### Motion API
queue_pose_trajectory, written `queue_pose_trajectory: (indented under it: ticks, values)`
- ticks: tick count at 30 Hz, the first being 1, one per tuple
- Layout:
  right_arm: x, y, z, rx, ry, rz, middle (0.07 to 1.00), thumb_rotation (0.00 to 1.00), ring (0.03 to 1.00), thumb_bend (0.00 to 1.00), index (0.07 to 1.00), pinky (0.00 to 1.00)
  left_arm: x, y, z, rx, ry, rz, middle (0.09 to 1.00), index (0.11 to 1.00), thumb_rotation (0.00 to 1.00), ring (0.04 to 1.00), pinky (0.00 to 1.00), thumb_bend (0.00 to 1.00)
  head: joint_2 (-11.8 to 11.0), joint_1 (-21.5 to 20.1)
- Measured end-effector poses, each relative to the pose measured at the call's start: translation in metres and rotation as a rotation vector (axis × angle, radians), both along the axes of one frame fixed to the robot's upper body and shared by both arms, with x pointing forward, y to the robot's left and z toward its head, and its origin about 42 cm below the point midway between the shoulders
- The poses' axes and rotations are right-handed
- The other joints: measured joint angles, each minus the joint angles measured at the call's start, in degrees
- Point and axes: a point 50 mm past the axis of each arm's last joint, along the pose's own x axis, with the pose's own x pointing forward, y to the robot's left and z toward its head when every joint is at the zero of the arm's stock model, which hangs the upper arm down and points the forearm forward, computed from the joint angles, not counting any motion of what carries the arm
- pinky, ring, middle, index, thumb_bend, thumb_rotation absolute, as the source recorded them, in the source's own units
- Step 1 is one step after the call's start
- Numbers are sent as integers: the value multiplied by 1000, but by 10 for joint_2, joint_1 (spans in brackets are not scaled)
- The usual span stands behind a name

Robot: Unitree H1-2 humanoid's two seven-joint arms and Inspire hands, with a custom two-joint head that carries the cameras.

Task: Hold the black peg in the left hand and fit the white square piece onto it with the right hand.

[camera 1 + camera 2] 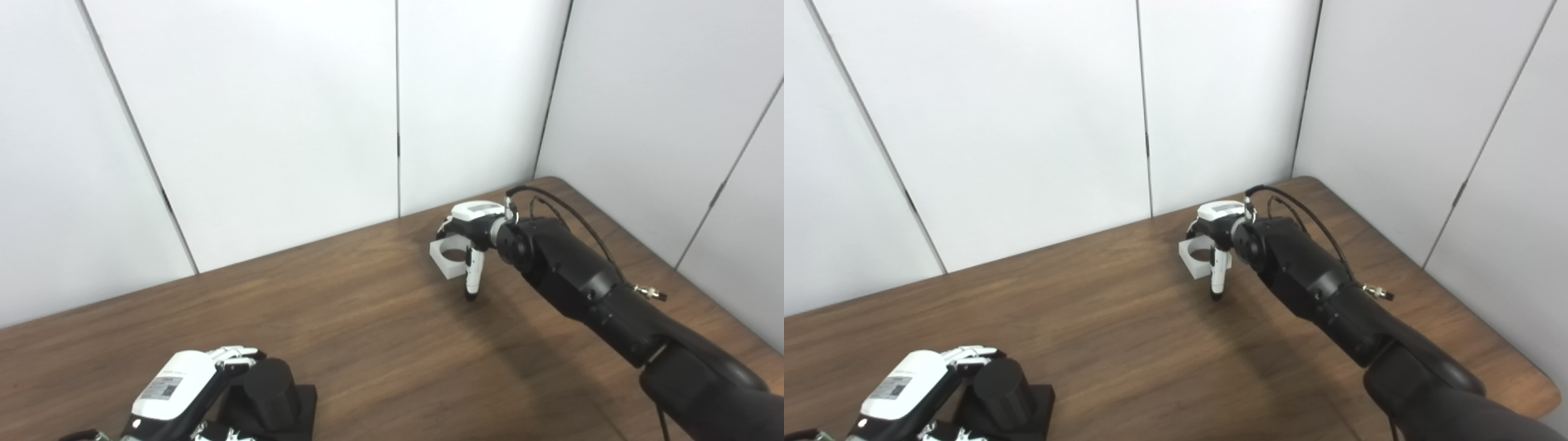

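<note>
At the bottom left, on the brown wooden table (367, 331), left hand (184, 392) with its white back upward, fingers (236, 355) curled against the black peg (269, 383); seemingly closed on the peg, though the far side of the grasp hidden by the hand itself. Peg a short upright black cylinder on a flat square black base (294, 410), the base resting on the table near the lower edge of the picture. In the middle, only bare wood between the two hands, well apart from each other. Behind, white wall panels (275, 122) with dark seams, meeting the table at its far edge. Farther right, near the far edge of the table, white square piece (446, 254) with a round hole in its middle, slightly tilted, one corner toward the camera; not possible to tell whether raised from the table or resting on it. Right hand (474, 236) over and just beside this piece, fingers bent down around it, one white finger (473, 275) pointing down along its near right side with the dark tip close to the wood. Grasp not yet closed on the piece. At the right, black right forearm (588, 288) with thin cables near the wrist, coming in from the bottom right corner.
</note>
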Motion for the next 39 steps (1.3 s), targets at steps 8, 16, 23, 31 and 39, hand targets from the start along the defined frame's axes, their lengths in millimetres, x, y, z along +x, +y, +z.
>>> queue_pose_trajectory:
  ticks: [8,16,23,31,39]
  values:
    - [1,-1,-2,-2,-19,5,929,96,934,753,728,918,-1,0,0,-1,-1,1,817,489,59,837,767,524,4,2]
    - [0,-2,-3,-22,-47,28,832,136,893,524,489,893,-2,0,1,4,5,4,816,488,59,835,765,524,8,0]
    - [-1,-3,-5,-25,-71,30,786,133,875,520,481,889,-2,1,1,3,5,2,813,488,59,830,756,524,10,0]
    - [-4,-6,-6,1,-89,41,781,130,875,521,480,890,-2,1,1,6,6,0,818,489,58,835,763,524,16,7]
    - [-14,-8,-9,31,-166,72,773,131,862,521,478,937,-2,2,1,6,8,2,824,489,59,836,768,524,24,31]
